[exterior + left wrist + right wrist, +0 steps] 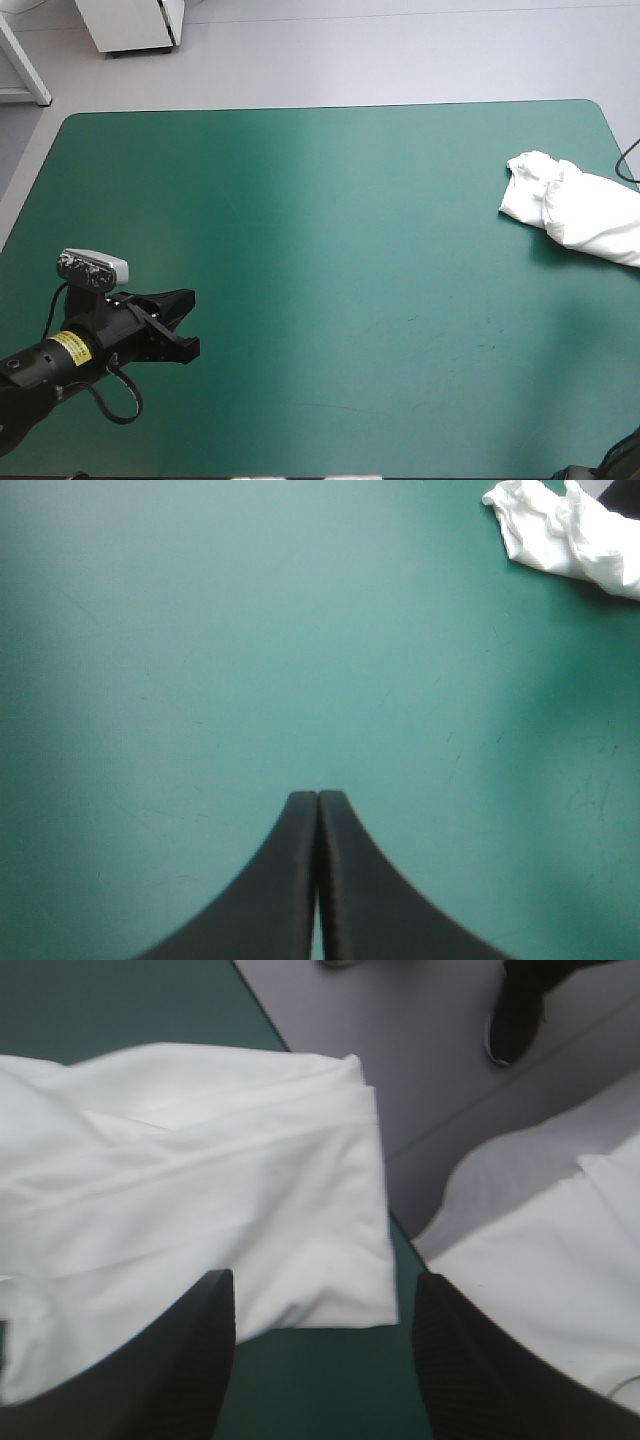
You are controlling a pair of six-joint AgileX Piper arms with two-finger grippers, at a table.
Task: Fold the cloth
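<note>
While the left gripper (317, 802) hangs clenched on nothing over the 8 o'clock quarter of the table (330, 250), its two black fingers meeting in one pointed arch, the T-shirt (580, 205) lies far across at about 3 o'clock. It is a crumpled white heap close to the right edge. Seen from above, its rumpled end points toward 10 o'clock. Its bulk runs toward 4 o'clock and out of the picture at the table's right side.

Between the left gripper and the heap the teal-green cover lies open from 6 o'clock through the centre to 12 o'clock. The far edge, with its rounded corner at 1 o'clock, stands apart from the cloth.

The right gripper (322, 1280) is closing, its fingers half open above the T-shirt, with a folded edge of the cloth in the gap between them. Whether they touch it I cannot tell. Just ahead of that gripper the table's edge cuts across on a diagonal. More white cloth shows past that edge; whether it belongs to the T-shirt I cannot tell.
</note>
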